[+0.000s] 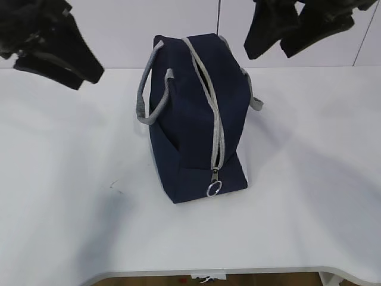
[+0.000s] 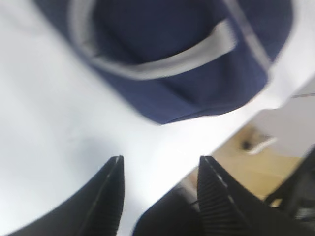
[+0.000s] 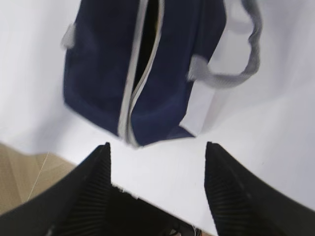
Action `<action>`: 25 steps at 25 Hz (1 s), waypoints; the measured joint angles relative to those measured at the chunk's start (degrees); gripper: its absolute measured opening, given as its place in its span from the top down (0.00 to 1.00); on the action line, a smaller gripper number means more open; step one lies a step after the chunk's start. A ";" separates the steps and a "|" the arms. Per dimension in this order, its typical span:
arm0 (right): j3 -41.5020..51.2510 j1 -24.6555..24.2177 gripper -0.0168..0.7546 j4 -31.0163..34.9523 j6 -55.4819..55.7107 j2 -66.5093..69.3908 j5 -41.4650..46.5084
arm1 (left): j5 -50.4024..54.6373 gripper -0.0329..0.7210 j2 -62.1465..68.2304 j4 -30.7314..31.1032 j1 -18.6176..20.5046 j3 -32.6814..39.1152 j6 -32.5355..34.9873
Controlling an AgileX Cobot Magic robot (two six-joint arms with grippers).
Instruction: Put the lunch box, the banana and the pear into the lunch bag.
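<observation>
The boxy navy-blue fabric lunch bag stands upright near the middle of the white table, its grey zipper running along the top and down the near end to a ring pull. The zipper is partly parted along the top, leaving a dark slit; I cannot see what lies inside. Grey webbing handles hang to either side.

My left gripper hovers above the table, to the left of the bag and well apart from it. Its jaws stand spread with nothing between them; from my left wrist the bag's side and one handle lie ahead of them, not between.

My right gripper hangs to the bag's upper right, also clear of it. Those jaws are likewise released and empty, and the zippered end of the bag lies beyond their tips.
</observation>
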 joint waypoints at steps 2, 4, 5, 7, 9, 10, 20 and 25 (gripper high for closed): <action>3.71 0.00 0.37 1.67 -1.66 -3.71 -0.26 | 0.21 0.47 -1.64 6.28 -0.26 0.00 -2.71; 8.60 0.00 0.37 2.84 -2.77 -7.37 -4.01 | 0.48 0.47 -3.19 9.60 -0.39 0.00 -3.95; 10.82 0.00 0.37 3.11 -3.30 -9.46 -7.15 | 0.59 0.47 -3.74 10.09 -0.39 0.00 -4.30; 16.71 0.00 0.37 3.46 -4.56 -13.28 -13.88 | 0.71 0.47 -4.75 10.33 -0.39 0.00 -4.53; 22.75 0.00 0.37 3.57 -6.97 -17.08 -21.05 | 0.94 0.47 -5.54 10.34 -0.39 0.00 -4.64; 26.73 0.00 0.37 3.57 -8.49 -18.69 -25.44 | 0.94 0.47 -5.78 10.34 -0.39 0.00 -4.75; 39.16 0.00 0.37 2.10 -13.45 -18.18 -45.09 | 1.07 0.47 -5.90 10.07 -0.42 0.00 -4.75; 41.66 0.40 0.37 0.70 -13.80 -14.67 -57.15 | 1.07 0.47 -5.90 8.85 -0.42 0.00 -4.75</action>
